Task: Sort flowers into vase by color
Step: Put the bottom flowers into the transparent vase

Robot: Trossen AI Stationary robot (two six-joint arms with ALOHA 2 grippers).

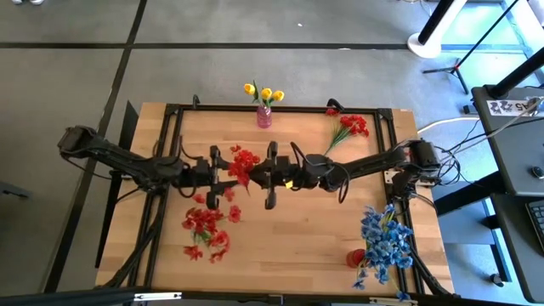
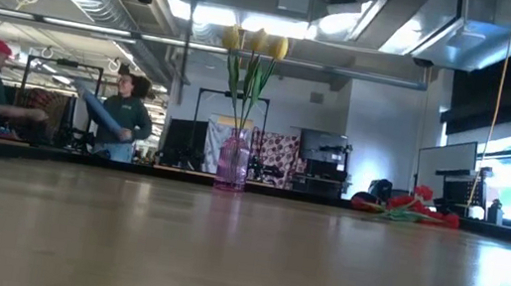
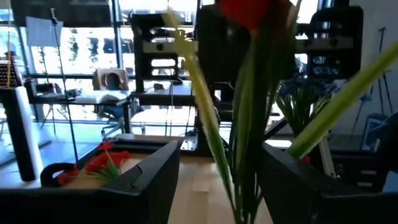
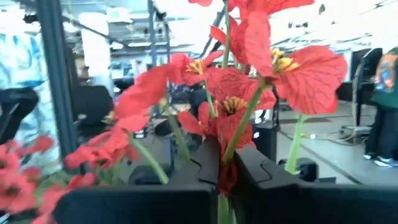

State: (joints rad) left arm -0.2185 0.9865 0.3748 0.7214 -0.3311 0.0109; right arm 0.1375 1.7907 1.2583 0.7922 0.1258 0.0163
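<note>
Sorted: yellow flowers [image 1: 264, 93] stand in the pink vase [image 1: 264, 116] at the far edge.
Unsorted: red bunch [image 1: 206, 228] lies front left; second red bunch [image 1: 348, 127] far right; blue bunch [image 1: 384, 242] front right, beside what looks like a red vase [image 1: 355, 257], though the view is poor.
In hand: a red sprig [image 1: 243, 161], mid-table between both arms, held above the board.
Right gripper [image 4: 219, 165]: fingers closed on the sprig's stems, blooms just beyond them.
Left gripper [image 1: 223, 173]: fingers part open, stems passing between them, not pinched.
Room: bare board ahead of both arms; the frame rail rings the table.
Edges: blue bunch lies at the right edge.
</note>
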